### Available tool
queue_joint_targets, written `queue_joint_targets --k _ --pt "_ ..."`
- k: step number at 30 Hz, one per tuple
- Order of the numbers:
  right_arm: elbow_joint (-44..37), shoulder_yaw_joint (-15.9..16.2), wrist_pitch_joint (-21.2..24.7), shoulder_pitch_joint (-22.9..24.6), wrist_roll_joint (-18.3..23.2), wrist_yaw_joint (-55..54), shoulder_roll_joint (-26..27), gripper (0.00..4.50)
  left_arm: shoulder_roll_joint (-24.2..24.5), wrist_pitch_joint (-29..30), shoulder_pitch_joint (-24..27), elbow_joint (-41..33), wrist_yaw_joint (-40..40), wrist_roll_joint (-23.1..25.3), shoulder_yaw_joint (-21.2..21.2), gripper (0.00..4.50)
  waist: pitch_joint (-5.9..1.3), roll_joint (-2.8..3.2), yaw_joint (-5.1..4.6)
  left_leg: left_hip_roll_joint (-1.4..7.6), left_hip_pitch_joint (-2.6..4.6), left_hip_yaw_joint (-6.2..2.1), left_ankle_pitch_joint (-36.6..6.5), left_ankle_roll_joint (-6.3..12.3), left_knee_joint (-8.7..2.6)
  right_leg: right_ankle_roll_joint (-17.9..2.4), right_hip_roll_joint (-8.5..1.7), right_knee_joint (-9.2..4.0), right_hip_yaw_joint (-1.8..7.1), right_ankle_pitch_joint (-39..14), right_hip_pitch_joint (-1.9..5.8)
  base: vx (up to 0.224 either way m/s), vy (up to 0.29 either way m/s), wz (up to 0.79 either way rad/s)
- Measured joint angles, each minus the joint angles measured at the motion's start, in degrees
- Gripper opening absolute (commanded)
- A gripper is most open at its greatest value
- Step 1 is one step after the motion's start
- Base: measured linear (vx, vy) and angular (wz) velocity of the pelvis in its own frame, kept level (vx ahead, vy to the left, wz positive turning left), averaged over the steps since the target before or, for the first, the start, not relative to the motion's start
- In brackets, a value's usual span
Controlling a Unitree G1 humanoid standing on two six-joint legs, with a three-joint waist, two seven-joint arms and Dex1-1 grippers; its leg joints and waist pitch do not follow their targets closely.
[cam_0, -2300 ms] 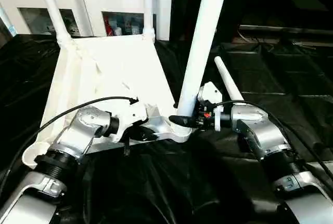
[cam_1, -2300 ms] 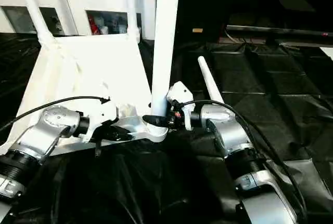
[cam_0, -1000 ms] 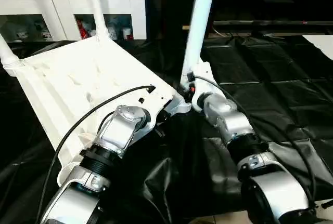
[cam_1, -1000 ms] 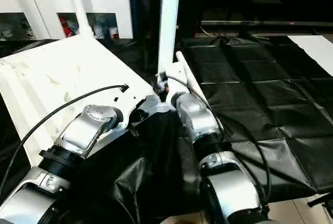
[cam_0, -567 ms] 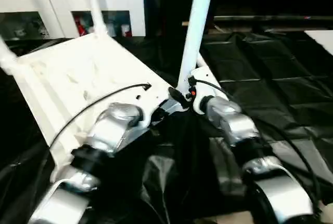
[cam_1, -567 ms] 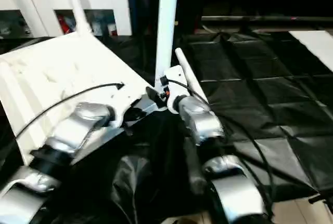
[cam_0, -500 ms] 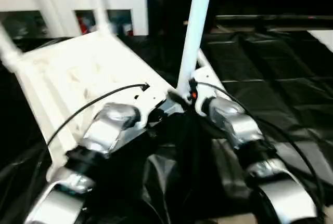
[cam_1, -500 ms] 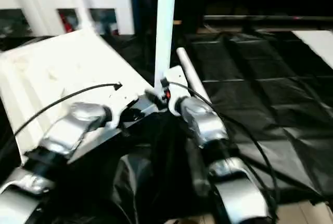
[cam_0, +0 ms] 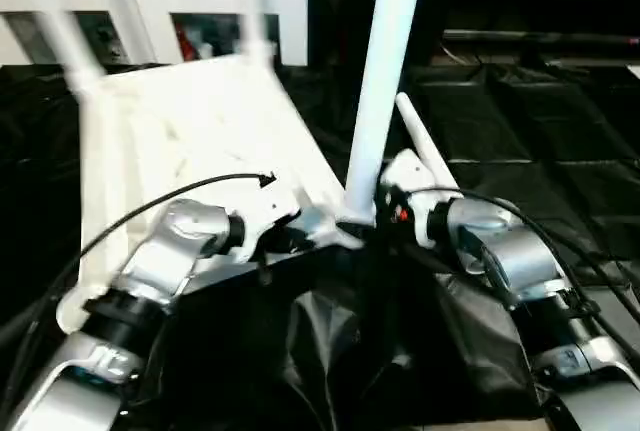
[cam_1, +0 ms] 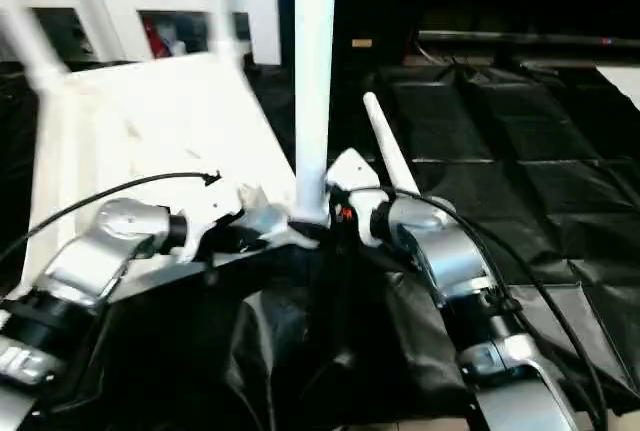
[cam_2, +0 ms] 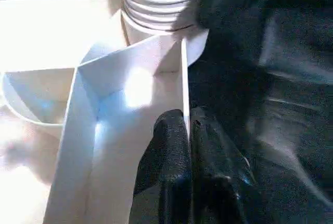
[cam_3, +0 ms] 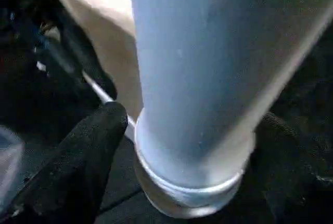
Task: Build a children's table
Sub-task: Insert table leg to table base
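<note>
Tabletop (cam_0: pixel 190 141) upside down on black sheet (cam_0: pixel 520 151) | third leg (cam_0: pixel 385 71) upright in near corner socket (cam_3: pixel 187 193) | left gripper (cam_2: pixel 184 146) pinching rim rib | right gripper (cam_3: pixel 171 146) clasping leg base | step: seating leg | next: fourth leg (cam_0: pixel 420 146), lying beside.

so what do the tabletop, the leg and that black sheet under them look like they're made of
Tabletop: likely moulded white plastic, thin ribs and a smooth, slightly glossy face. Upright leg: the same white plastic by its look, with moulded thread rings at its base. Black sheet: thin plastic film or coated fabric, creased and shiny.
</note>
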Motion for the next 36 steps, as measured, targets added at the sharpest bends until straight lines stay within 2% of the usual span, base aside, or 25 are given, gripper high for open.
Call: queue_joint_targets --k 2,13,22,26,29,31,33,36 --pt "-0.8 0.4 0.4 0.4 0.0 1.1 -0.7 3.89 0.5 -0.4 0.0 -0.5 -1.0 -0.3 -0.2 0.0 0.01 0.02 0.02 0.0 0.0 0.01 0.0 0.0 0.05 0.0 0.0 0.01 0.02 0.0 0.04 0.0 0.0 0.0" --pt "-3.3 0.8 1.6 1.2 0.1 3.4 -2.1 2.89 1.8 -1.9 0.3 -0.7 -4.2 -0.8 -0.3 0.0 0.01 0.01 -0.02 0.02 0.0 0.0 0.0 0.01 0.18 0.1 0.0 0.04 0.01 0.1 0.08 0.0 0.0 0.0" --pt "-3.3 0.4 1.7 2.2 0.1 2.5 -0.7 2.77 1.4 -2.1 0.9 -0.4 -3.3 -0.7 -0.3 0.0 0.01 0.02 0.01 0.02 0.01 0.0 0.0 0.02 0.31 0.1 -0.01 0.08 0.01 0.1 0.14 0.0 0.0 0.0" --pt "1.6 -2.7 1.3 2.2 -0.1 -5.0 4.3 2.76 -1.5 0.4 0.9 1.7 3.0 0.3 0.9 0.0 -0.01 -0.01 -0.5 0.04 0.06 -0.01 0.0 0.01 0.42 0.1 -0.01 0.23 0.02 0.2 0.13 0.0 0.0 0.0" --pt "6.1 -5.4 0.2 1.0 -0.4 -13.3 8.8 2.76 -4.4 4.1 0.4 1.9 8.5 1.7 1.8 0.0 -0.02 -0.03 -2.0 0.05 0.13 -0.02 0.0 -0.02 0.48 0.1 -0.01 0.25 0.03 0.3 0.15 0.0 0.0 0.0" --pt "11.5 -8.3 -0.7 -1.9 -0.9 -21.6 13.1 2.76 -8.1 8.2 -0.8 2.9 14.8 2.8 3.1 0.0 -0.03 -0.04 -2.97 0.06 0.17 -0.03 0.1 -0.06 0.51 0.0 -0.01 0.25 0.02 0.4 0.14 0.0 0.0 0.0" --pt "15.7 -10.4 -1.7 -4.3 -1.1 -27.8 15.6 2.76 -11.3 11.0 -1.7 3.6 19.7 3.4 3.8 0.0 -0.03 -0.09 -3.4 0.06 0.2 -0.04 0.1 -0.06 0.53 0.0 -0.01 0.22 0.03 0.4 0.14 0.0 0.0 0.0" --pt "20.2 -12.1 -3.9 -6.7 -1.1 -33.9 17.8 2.76 -13.9 12.4 -2.7 4.4 24.2 4.0 4.1 0.0 -0.03 -0.14 -3.47 0.06 0.19 -0.1 0.1 -0.06 0.53 0.0 0.0 0.16 -0.01 0.6 0.13 0.0 0.0 0.0"
